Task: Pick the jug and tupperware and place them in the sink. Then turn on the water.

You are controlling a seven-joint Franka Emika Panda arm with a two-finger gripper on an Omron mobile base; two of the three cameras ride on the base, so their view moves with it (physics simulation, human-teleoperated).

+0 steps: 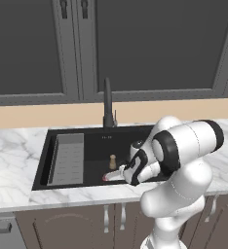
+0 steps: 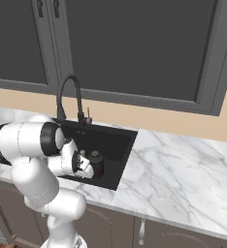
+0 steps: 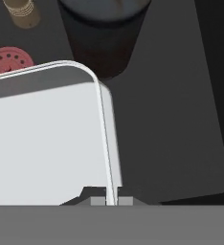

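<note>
Holding the tupperware [image 3: 47,134] by its rim between narrowly closed fingers [image 3: 98,201] low inside the sink [image 1: 43,163], beside the jug [image 2: 96,162] already standing in the basin, leaving release and the faucet [image 1: 107,104] still to do.
</note>
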